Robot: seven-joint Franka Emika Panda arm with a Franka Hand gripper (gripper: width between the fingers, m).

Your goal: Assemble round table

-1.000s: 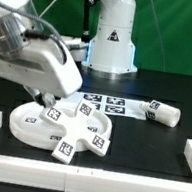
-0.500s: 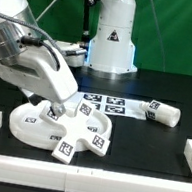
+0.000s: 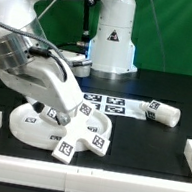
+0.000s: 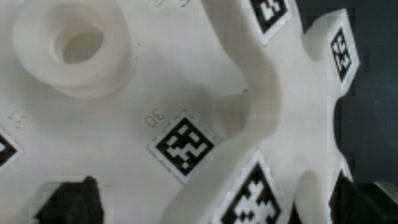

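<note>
The wide round disc [image 3: 21, 122] lies at the exterior view's left front. The flat-armed piece [image 3: 85, 135] lies against it, partly over its rim. The short thick cylinder [image 3: 163, 112] lies on its side at the right. My gripper [image 3: 54, 111] is down over the place where the disc and the flat-armed piece meet. In the wrist view the disc [image 4: 107, 110] shows its centre hole, and the flat-armed piece [image 4: 285, 110] lies across it with its tags up. My gripper [image 4: 214, 205] is open, with dark fingertips [image 4: 71, 200] on either side of one tagged arm.
The marker board [image 3: 105, 104] lies on the black table behind the parts. White border rails [image 3: 81, 173] run along the front and both sides. The robot base [image 3: 111, 41] stands at the back centre. My arm covers the left rear of the disc.
My arm has come down and a little to the exterior view's right, bringing the gripper close over the disc and the flat-armed piece. The parts have not moved.
</note>
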